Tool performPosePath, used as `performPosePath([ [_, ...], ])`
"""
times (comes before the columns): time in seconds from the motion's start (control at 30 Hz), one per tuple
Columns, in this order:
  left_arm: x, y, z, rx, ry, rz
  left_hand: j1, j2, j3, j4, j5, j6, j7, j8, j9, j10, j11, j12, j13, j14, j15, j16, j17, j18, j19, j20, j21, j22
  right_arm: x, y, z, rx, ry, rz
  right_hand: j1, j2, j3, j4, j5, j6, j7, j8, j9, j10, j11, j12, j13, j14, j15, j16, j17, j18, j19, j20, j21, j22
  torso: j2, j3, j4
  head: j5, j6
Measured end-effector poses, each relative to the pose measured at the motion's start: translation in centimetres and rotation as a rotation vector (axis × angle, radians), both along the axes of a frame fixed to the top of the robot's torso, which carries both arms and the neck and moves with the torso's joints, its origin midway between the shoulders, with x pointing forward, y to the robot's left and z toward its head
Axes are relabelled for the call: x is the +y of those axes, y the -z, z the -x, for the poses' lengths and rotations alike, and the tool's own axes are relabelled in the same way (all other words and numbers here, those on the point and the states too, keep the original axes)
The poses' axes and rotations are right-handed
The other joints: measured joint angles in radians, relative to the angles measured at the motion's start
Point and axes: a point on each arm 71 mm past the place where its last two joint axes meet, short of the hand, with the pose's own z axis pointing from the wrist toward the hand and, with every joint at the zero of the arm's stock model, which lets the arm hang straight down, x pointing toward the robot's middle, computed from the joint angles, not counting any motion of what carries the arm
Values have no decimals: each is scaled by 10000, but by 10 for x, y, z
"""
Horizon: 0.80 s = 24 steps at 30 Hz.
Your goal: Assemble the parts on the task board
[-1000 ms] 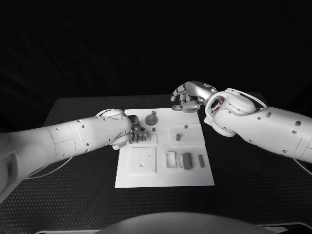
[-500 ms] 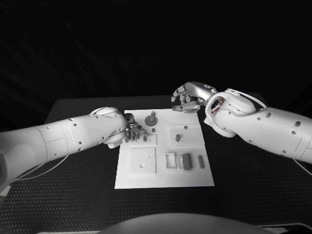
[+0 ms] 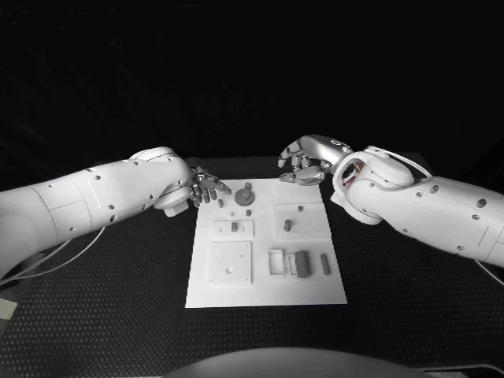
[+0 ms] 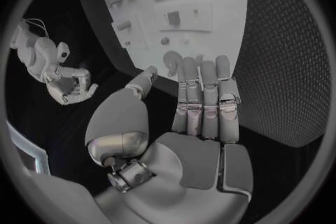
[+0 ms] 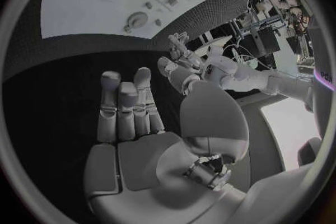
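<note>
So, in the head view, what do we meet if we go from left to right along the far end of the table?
left robot hand → round part on the task board → right robot hand

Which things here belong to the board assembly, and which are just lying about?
Job: task board; round part; dark upright parts; left robot hand; right robot hand.
Lying about: black table, cable beside the left arm.

Overhead head view; two wrist fisheyes
</note>
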Motion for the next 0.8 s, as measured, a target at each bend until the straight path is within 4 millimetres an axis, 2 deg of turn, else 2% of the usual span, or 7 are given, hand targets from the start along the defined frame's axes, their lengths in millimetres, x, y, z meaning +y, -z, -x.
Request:
performPosePath([
  [0.07, 8, -4, -7, -92, -240, -83, 60, 60, -68, -193, 497, -35, 35, -19, 0, -34, -17, 0, -20, -40, 30, 0, -34, 1, -3, 3, -1, 5, 0, 0, 0, 3, 4, -2, 0, 0, 0, 0, 0, 0, 0, 0, 0, 0, 0, 0, 0, 0, 0, 0, 0, 0, 0, 0, 0, 0, 0, 0, 0, 10, 18],
  [0.13, 15, -4, -12, -123, -459, -179, 179, 251, -142, -539, 1214, -143, 114, -92, -3, -167, 59, 0, -37, -170, 56, -3, -74, 0, -87, 85, -68, 5, 0, 0, 0, 7, -2, -8, 0, 0, 0, 0, 0, 0, 0, 0, 0, 0, 0, 0, 0, 0, 1, 0, 0, 0, 0, 0, 0, 0, 1, 1, -1, 19, 34],
  [0.17, 16, -4, -14, -124, -521, -215, 188, 334, -182, -701, 1402, -246, 141, -135, -12, -276, 90, 0, -47, -276, 90, -3, -93, 1, -151, 141, -83, 4, 1, 0, 0, 8, -7, -12, 0, 0, 0, 0, 0, 0, 0, 0, 0, 0, 0, 0, 0, 0, 1, 0, 0, 0, 0, 0, 0, 0, 2, 2, -2, 20, 41],
  [0.3, 15, -2, -21, -118, -589, -297, 207, 394, -201, -1014, 1540, -542, 290, -271, -64, -610, 218, -59, -106, -576, 218, -54, -152, 1, -456, 235, -118, -8, 2, 0, 0, 15, -21, -23, 0, 0, 0, 0, 0, 0, 0, 0, 0, 0, 0, 0, -1, 0, 2, 0, 0, 0, 0, 0, 0, 0, 12, 1, -15, 22, 73],
  [0.4, 10, -1, -26, -135, -528, -361, 207, 394, -178, -1037, 1340, -673, 347, -293, -72, -730, 272, -77, -136, -731, 267, -54, -193, 1, -596, 303, -117, -20, 2, 0, 0, 21, -15, -27, 0, 0, -28, 28, 0, 0, 0, 0, 0, 0, 0, 0, -1, 0, 2, 0, 0, 0, 0, 1, 0, 0, 24, 0, -30, 21, 87],
  [0.6, 10, 7, -34, -173, -595, -709, -71, 120, 56, -797, 134, -819, 424, -426, -113, -897, 316, 101, -218, -864, 329, 71, -313, 1, -703, 338, -117, -33, 3, 0, -1, 29, -31, -42, 0, 0, -28, 28, 0, 0, 0, 0, 0, 0, 0, 0, -2, 0, 3, 0, 0, 1, -1, 2, 0, 0, 55, -12, -71, 15, 118],
  [0.8, 7, 14, -37, -116, -423, -982, -256, -233, 228, -376, -362, -973, 509, -513, -143, -1039, 361, 155, -289, -1011, 347, 143, -417, 3, -767, 381, -117, -61, 4, 0, -1, 35, -35, -48, 0, 0, -28, 28, 0, 0, 0, 0, 0, 0, 0, 0, -2, 0, 3, 0, 0, 0, -3, 3, 0, 0, 81, -18, -108, 2, 145],
])
